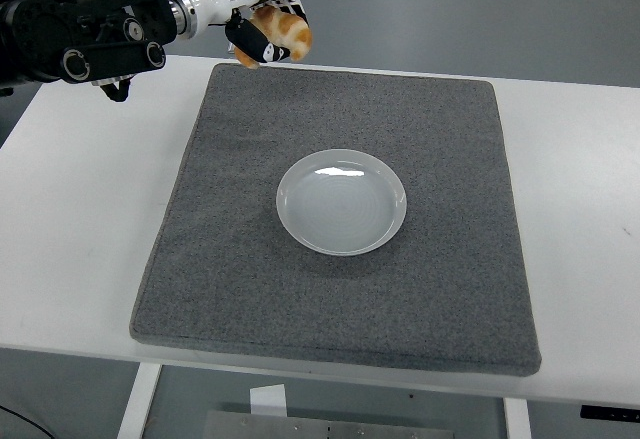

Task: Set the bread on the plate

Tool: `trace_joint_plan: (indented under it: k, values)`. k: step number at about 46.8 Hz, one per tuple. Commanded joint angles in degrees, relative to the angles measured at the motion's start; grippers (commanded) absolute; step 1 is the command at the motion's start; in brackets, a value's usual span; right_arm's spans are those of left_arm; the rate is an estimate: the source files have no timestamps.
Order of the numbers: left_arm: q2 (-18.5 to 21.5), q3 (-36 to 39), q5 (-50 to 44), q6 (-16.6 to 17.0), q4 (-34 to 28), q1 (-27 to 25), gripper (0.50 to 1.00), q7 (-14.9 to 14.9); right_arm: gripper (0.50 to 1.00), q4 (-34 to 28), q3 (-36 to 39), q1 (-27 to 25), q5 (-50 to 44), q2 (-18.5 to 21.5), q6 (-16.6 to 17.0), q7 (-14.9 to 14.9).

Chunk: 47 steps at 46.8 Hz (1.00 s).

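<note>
Golden-brown bread roll (283, 31) is being grasped by the left hand (268, 29) above the grey mat's (250, 259) far left corner; the round white plate (341, 201) is lying mid-mat.

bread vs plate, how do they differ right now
The bread is golden brown and lumpy; the plate is white, smooth and round. The bread is small and held up in the left robot hand near the mat's far left corner; the plate is larger, lying flat and empty mid-mat.
</note>
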Motion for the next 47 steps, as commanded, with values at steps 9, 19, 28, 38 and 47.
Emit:
trace_joint_plan:
  k: [9,19,28,38,47]
  values:
    - [-0.91,-5.58,9.83,0.52,-2.35,0.34,0.5,-3.8,0.952,-0.01,0.0,0.0,0.0,0.0,0.0,0.06]
    - [-5.22,-5.94,10.27,0.61,-2.35,0.69,0.5,-7.05,0.954,-0.01,0.0,0.0,0.0,0.0,0.0,-0.02]
    - [-6.45,-5.94,11.68,0.61,-2.35,1.13,0.5,-9.51,0.952,-0.01,0.0,0.0,0.0,0.0,0.0,-0.02]
    - [-7.07,-5.94,15.54,1.22,-3.31,2.62,0.5,-12.15,0.952,-0.01,0.0,0.0,0.0,0.0,0.0,0.06]
    - [-7.68,-5.76,17.48,1.66,-3.31,3.85,0.5,-13.65,0.952,-0.01,0.0,0.0,0.0,0.0,0.0,-0.02]
